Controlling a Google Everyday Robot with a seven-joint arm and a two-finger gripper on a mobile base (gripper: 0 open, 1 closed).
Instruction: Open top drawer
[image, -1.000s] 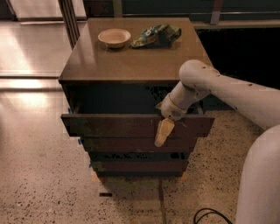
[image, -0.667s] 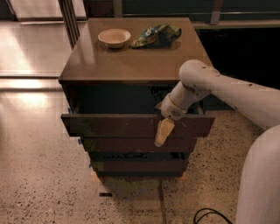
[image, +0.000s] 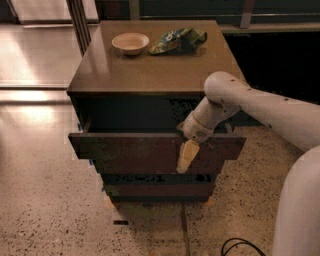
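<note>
The hand and the drawer have moved a little in the last second. The wide dark reddish-brown wooden top drawer (image: 125, 147) is partly pulled out. The robot's pale yellowish hand (image: 187, 156) still hangs over the drawer's upper front edge, right of the middle. Whether the hand is clenched or released cannot be told. The pull is still going on.

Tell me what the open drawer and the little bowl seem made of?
The top drawer looks like dark reddish-brown wood, dull, with pale scuffs on its front. The bowl seems pale ceramic or plastic; its smooth, soft sheen leaves that open. The tool, hanging over the drawer's front edge, looks like yellowish plastic or rubber.
</note>
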